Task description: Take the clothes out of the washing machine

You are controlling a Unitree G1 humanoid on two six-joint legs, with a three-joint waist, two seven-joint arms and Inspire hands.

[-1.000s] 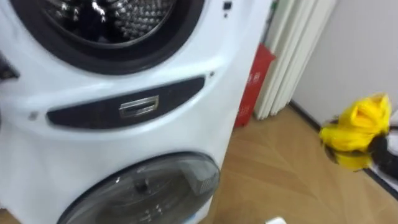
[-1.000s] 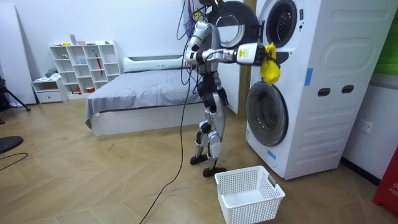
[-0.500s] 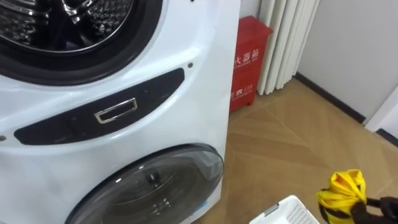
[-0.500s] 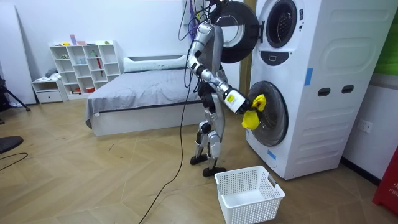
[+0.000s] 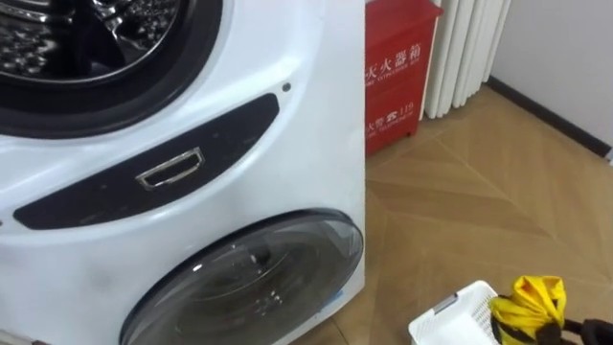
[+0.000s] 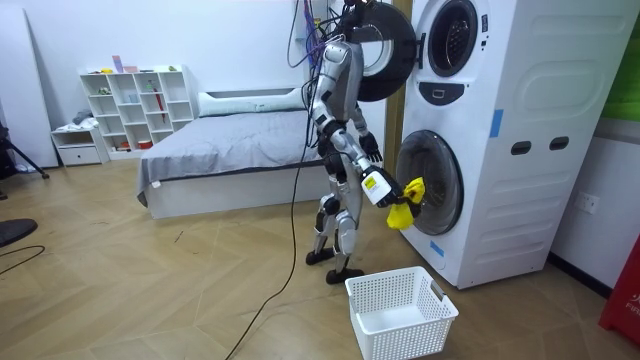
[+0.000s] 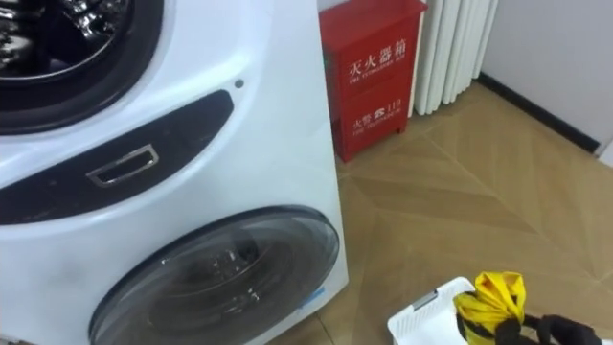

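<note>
Yellow cloth [image 5: 530,299] is being held bunched in the right hand [image 5: 579,334], fingers [image 5: 549,333] curled round it, hanging long-axis down beside the lower washer door [image 5: 249,287]. White basket [image 5: 458,321] is sitting on the floor below, slightly left of the hand.

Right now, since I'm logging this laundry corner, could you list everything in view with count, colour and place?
washing machine: one stacked unit, white, at the room view's right; upper door open, lower door shut
cloth: one, yellow, held in front of the lower door
basket: one, white, on the floor by the machine
cabinet: one, red, against the wall past the machine
bed: one, grey, behind the robot
shelf unit: one, white, beside the bed
right robot hand: one, dark, closed round the cloth
</note>
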